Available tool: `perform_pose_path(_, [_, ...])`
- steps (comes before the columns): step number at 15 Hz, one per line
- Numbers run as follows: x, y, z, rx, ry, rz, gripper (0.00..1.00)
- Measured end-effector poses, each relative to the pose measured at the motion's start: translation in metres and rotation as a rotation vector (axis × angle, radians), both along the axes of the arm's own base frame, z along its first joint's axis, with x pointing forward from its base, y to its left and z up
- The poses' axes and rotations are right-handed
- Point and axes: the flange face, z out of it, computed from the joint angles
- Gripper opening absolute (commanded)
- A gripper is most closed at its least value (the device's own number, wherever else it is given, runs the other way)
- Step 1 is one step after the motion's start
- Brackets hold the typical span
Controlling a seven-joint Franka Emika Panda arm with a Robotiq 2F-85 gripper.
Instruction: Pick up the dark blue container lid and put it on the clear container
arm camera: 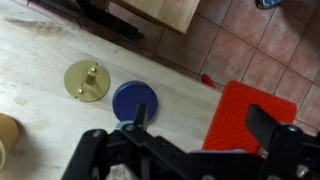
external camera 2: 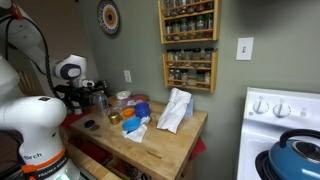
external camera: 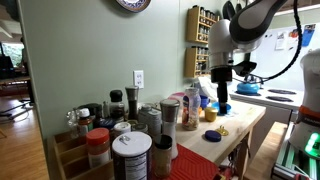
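Yellow round piece (arm camera: 87,79): lies flat on the pale wood table (arm camera: 35,60), at ten o'clock of the lid, just beside it but not touching.
Dark blue container lid (arm camera: 135,101): lies flat on the wood near the table's edge, not held. One finger tip overlaps its rim at six o'clock; whether they touch cannot be told.
Gripper (arm camera: 200,125): jaws spread wide, nothing between them. It is above the table edge, with the lid at its ten o'clock.
Red mat (arm camera: 240,105): on the table top at the table edge, at three o'clock of the lid.
Clear container (external camera: 190,110): in an exterior view it stands upright on the table, at nine o'clock of the arm's tool, apart from it.
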Motion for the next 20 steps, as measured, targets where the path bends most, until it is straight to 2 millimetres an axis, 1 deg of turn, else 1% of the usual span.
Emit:
perform_pose_path(3, [-0.001, 0.005, -0.027, -0.008, 0.011, 0.046, 1.0])
perform_pose_path(6, [0.007, 0.009, -0.049, -0.008, -0.041, 0.029, 1.0])
perform_pose_path(12, [0.014, 0.004, -0.087, -0.032, -0.093, 0.027, 1.0])
perform_pose_path(20, [0.024, 0.001, -0.095, -0.072, -0.173, 0.064, 1.0])
